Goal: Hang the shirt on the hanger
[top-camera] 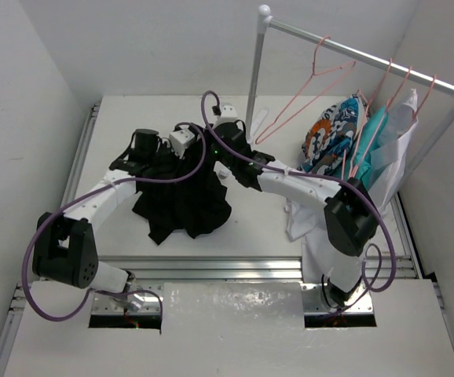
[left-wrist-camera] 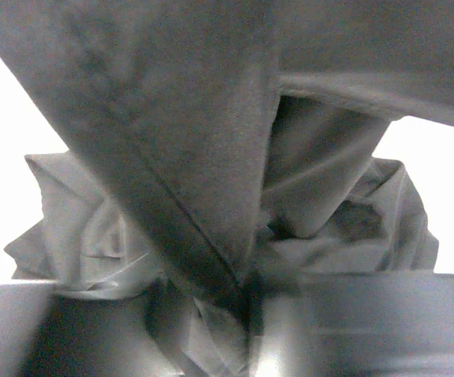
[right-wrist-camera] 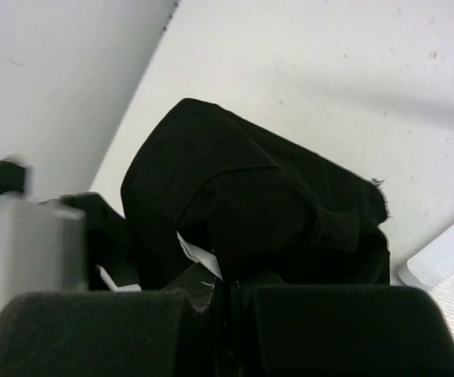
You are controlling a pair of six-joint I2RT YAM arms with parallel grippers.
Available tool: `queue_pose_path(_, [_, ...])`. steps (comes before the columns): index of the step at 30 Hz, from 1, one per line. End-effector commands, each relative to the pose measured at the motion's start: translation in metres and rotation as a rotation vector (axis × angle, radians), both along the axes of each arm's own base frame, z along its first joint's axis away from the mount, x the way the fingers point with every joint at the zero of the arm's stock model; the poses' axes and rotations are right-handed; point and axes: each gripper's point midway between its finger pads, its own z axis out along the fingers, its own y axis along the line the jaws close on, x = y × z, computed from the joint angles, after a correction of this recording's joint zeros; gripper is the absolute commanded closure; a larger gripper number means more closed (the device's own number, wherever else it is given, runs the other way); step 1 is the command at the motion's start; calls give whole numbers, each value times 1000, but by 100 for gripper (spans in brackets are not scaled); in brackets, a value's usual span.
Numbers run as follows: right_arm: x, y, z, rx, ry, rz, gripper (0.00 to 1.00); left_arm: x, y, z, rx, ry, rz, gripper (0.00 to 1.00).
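The black shirt (top-camera: 181, 198) hangs in folds between both grippers above the table's middle. My left gripper (top-camera: 150, 149) is closing on the shirt's upper left edge; in the left wrist view the cloth (left-wrist-camera: 211, 157) fills the frame and runs down between the jaws. My right gripper (top-camera: 225, 151) is shut on the shirt's upper right edge; in the right wrist view the cloth (right-wrist-camera: 250, 204) and its white neck label (right-wrist-camera: 199, 255) sit right at the closed jaws. The bare pink hanger (top-camera: 309, 90) hangs on the rail at the back right, apart from both grippers.
A white clothes rail (top-camera: 368, 55) stands at the back right. It carries more pink hangers with an orange-blue patterned garment (top-camera: 333, 141), a teal garment (top-camera: 372, 137) and a white garment (top-camera: 400, 126). White walls close in left and back.
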Motion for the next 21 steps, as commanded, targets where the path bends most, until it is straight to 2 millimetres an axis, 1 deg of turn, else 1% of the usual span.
queue_pose_path(1, [3, -6, 67, 110, -151, -25, 100, 4, 9, 8, 48, -56, 25, 78])
queue_pose_path(2, [3, -7, 67, 103, -157, -27, 100, 6, 13, 12, 58, -68, 43, 93])
queue_pose_path(3, [3, -10, 63, 91, -158, -32, 100, 8, 18, 14, 74, -78, 64, 100])
queue_pose_path(4, [4, -16, 63, 81, -165, -55, 100, 11, 26, 19, 107, -94, 99, 100])
queue_pose_path(5, [6, -22, 67, 70, -179, -70, 100, 19, 37, 41, 118, -153, 122, 100])
queue_pose_path(6, [6, -28, 63, 59, -176, -84, 100, 24, 47, 56, 116, -187, 148, 100])
queue_pose_path(7, [8, -33, 65, 64, -184, -92, 100, 28, 58, 75, 105, -222, 175, 100])
queue_pose_path(8, [8, -36, 72, 62, -206, -86, 100, 39, 83, 120, 74, -315, 224, 100])
queue_pose_path(9, [10, -38, 79, 59, -234, -84, 100, 43, 94, 143, 66, -362, 246, 100])
queue_pose_path(10, [10, -39, 93, 67, -281, -82, 100, 48, 110, 168, 78, -414, 292, 100])
queue_pose_path(11, [8, -38, 105, 55, -326, -58, 100, 54, 124, 215, 112, -529, 323, 100])
queue_pose_path(12, [3, -37, 130, 75, -381, -43, 100, 55, 126, 237, 128, -581, 328, 100])
queue_pose_path(13, [-2, -34, 149, 84, -425, -25, 100, 52, 126, 259, 134, -625, 324, 100])
queue_pose_path(14, [-10, -28, 167, 57, -491, 5, 100, 45, 120, 306, 113, -724, 297, 100])
queue_pose_path(15, [-19, -27, 200, 72, -561, 10, 100, 39, 116, 328, 94, -764, 282, 100])
queue_pose_path(16, [-28, -24, 220, 74, -619, 20, 100, 30, 105, 347, 62, -786, 231, 100])
queue_pose_path(17, [-49, -12, 236, 23, -710, 59, 100, 15, 98, 391, 28, -867, 207, 100])
queue_pose_path(18, [-61, -13, 255, 17, -768, 54, 100, 6, 94, 402, 15, -875, 183, 100])
queue_pose_path(19, [-72, -10, 263, -4, -820, 68, 100, -10, 85, 428, -1, -936, 136, 100])
queue_pose_path(20, [-88, 1, 256, 0, -823, 139, 100, -18, 82, 435, -3, -956, 116, 100])
queue_pose_path(21, [-95, 3, 252, 9, -818, 179, 100, -23, 80, 436, -1, -962, 100, 100])
